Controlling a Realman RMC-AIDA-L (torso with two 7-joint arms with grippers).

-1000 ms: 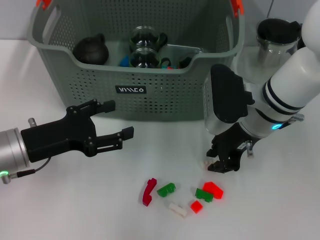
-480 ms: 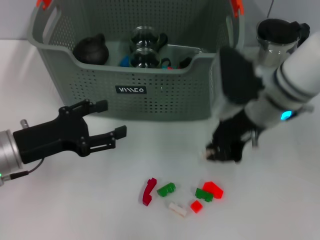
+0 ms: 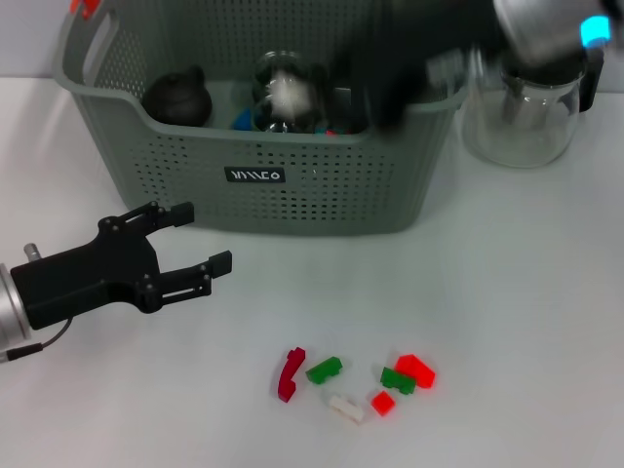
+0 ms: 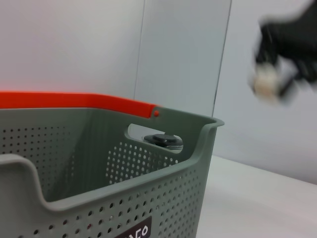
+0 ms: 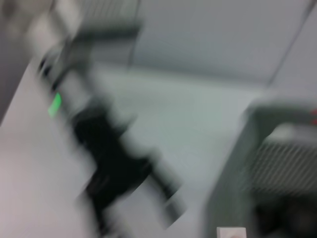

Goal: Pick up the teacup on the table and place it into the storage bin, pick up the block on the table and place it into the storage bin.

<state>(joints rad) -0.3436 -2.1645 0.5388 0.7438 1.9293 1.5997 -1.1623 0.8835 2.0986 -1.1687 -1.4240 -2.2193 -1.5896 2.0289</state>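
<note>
Two teacups (image 3: pixel 283 93) already sat inside the storage bin (image 3: pixel 263 175), the right gripper (image 3: pixel 400 78) carried a pale block (image 4: pixel 265 84) above it, and the left gripper (image 3: pixel 190 239) hung wide open near the bin's front wall.

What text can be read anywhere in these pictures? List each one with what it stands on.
Small black label on the front wall of the storage bin: white letters, too stylised and small to read with certainty.
The same label at the bottom edge of the left wrist view: cut off, only "FO" or similar shows.
No other text is visible.
</note>
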